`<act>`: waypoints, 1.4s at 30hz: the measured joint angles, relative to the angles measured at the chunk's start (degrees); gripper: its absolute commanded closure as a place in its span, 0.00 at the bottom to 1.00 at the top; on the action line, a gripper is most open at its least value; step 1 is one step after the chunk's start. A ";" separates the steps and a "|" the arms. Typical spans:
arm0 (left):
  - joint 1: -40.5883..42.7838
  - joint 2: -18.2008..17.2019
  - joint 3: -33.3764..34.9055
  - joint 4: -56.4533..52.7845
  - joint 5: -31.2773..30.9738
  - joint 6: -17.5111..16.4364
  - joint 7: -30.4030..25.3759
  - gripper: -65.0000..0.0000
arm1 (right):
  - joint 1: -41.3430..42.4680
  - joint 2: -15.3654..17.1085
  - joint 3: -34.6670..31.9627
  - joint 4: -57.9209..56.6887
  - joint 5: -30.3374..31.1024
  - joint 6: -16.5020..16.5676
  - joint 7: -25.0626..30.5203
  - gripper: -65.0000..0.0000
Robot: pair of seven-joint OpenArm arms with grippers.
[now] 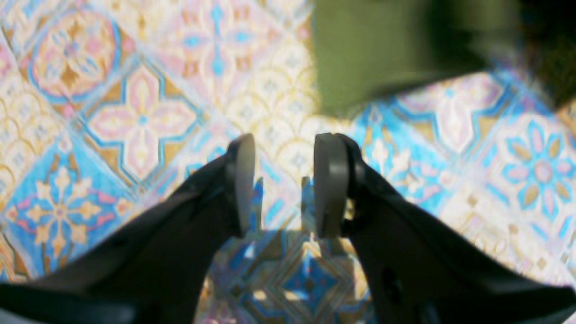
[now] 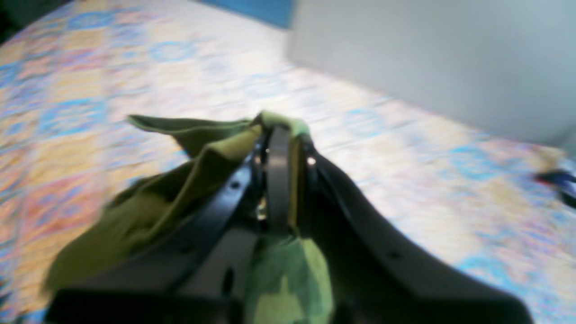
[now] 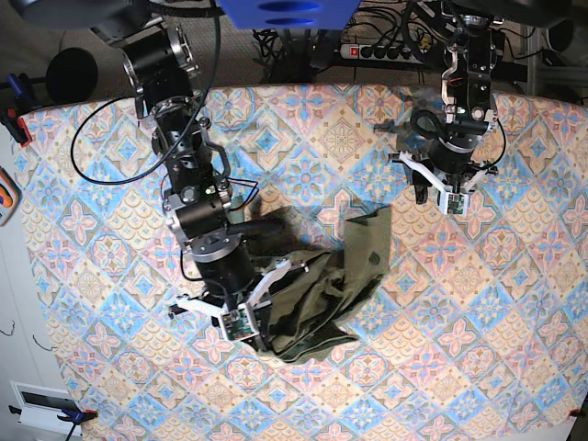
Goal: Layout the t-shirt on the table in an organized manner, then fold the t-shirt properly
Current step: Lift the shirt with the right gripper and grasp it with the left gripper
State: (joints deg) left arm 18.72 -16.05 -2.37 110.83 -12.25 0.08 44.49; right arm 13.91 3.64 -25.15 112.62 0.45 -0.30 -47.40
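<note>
While the right end effector (image 2: 280, 180) clamps a fold of the t-shirt (image 3: 326, 289) | shirt trails rumpled beside it on the bench (image 3: 514, 312) | left end effector (image 1: 284, 184) apart, empty, shirt just beyond it.

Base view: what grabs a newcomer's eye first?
The crumpled olive t-shirt in a heap mid-table, stark against the pastel diamond-tile table. The right gripper is shut on its lower-left edge, while the left gripper hangs open and empty above the shirt's upper-right.
</note>
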 measured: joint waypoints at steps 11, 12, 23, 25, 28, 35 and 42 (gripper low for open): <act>-4.35 0.07 3.06 0.00 0.17 0.02 0.24 0.67 | 4.87 9.92 15.39 -0.02 12.52 -0.42 0.28 0.99; -5.16 0.17 3.96 0.00 0.04 -0.20 0.24 0.67 | 4.94 10.69 15.47 -0.02 13.03 -0.48 0.28 0.99; -15.82 4.00 23.50 0.00 17.38 -0.59 -0.98 0.67 | 2.25 10.93 10.84 0.00 13.81 0.17 0.28 0.99; -16.55 4.70 25.81 0.02 21.68 -0.24 -4.52 0.67 | 2.27 10.97 10.51 0.00 13.79 0.02 0.26 0.99; -16.87 5.79 28.87 -0.33 26.64 -0.28 -6.32 0.67 | 2.29 10.99 9.44 0.00 13.75 0.00 0.22 0.99; -22.32 9.77 33.86 -11.02 34.01 -0.11 -11.34 0.67 | 3.96 10.32 8.11 0.35 13.77 0.00 0.28 0.99; -26.05 14.21 35.50 -16.11 35.06 -0.15 -11.80 0.67 | 3.87 9.01 6.86 0.33 15.28 0.00 0.28 0.99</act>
State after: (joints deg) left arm -7.33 -1.85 33.12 94.72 22.81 -0.08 32.69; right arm 17.78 12.64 -18.28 112.95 15.73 -0.30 -47.11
